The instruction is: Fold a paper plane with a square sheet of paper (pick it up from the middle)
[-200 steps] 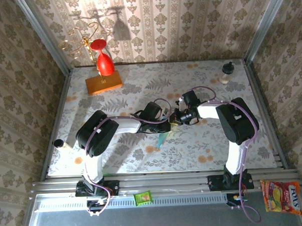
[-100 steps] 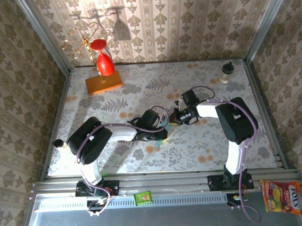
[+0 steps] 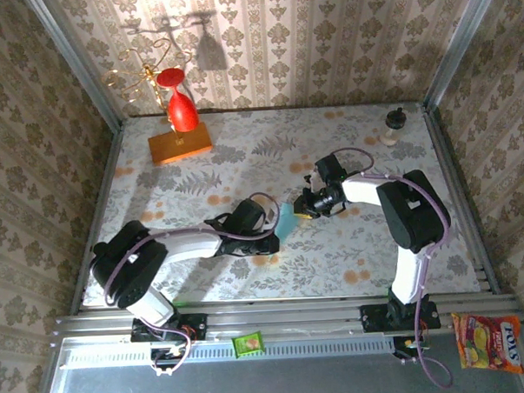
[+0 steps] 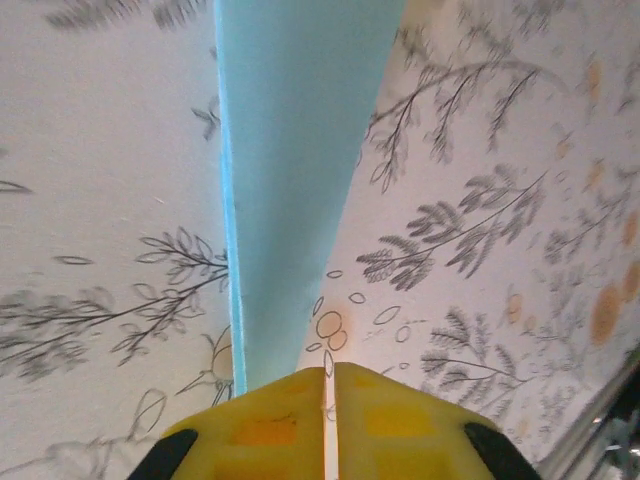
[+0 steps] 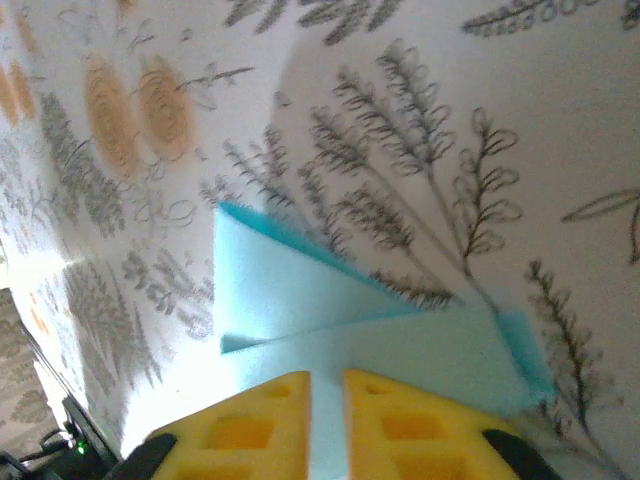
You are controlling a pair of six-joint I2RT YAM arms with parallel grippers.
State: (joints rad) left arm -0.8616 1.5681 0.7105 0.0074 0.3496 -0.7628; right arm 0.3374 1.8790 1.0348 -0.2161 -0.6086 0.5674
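The square sheet of paper is folded into a slim light-blue paper plane point(image 3: 286, 218) lying on the flowered table between the two grippers. In the left wrist view the paper plane point(image 4: 290, 180) runs away from my left gripper point(image 4: 329, 372), tapering toward it and passing under the left finger point(image 4: 260, 425). The jaws there stand a thin slit apart with table showing through. My left gripper point(image 3: 270, 231) sits at the plane's near-left end. My right gripper point(image 3: 304, 205) is at its far-right side. Its jaws point(image 5: 327, 378) are slightly apart over the layered paper point(image 5: 300, 290).
An orange block point(image 3: 181, 145) with a red upturned glass point(image 3: 182, 109) stands at the back left. A small bottle point(image 3: 395, 125) is at the back right, a small dark-topped object point(image 3: 103, 249) at the left edge. A green packet point(image 3: 248, 343) and a sweets bag point(image 3: 488, 341) lie off the table in front.
The left arm has stretched out low, its elbow swinging left and toward the front. More of the blue paper shows between the grippers. Both pairs of jaws have parted a little.
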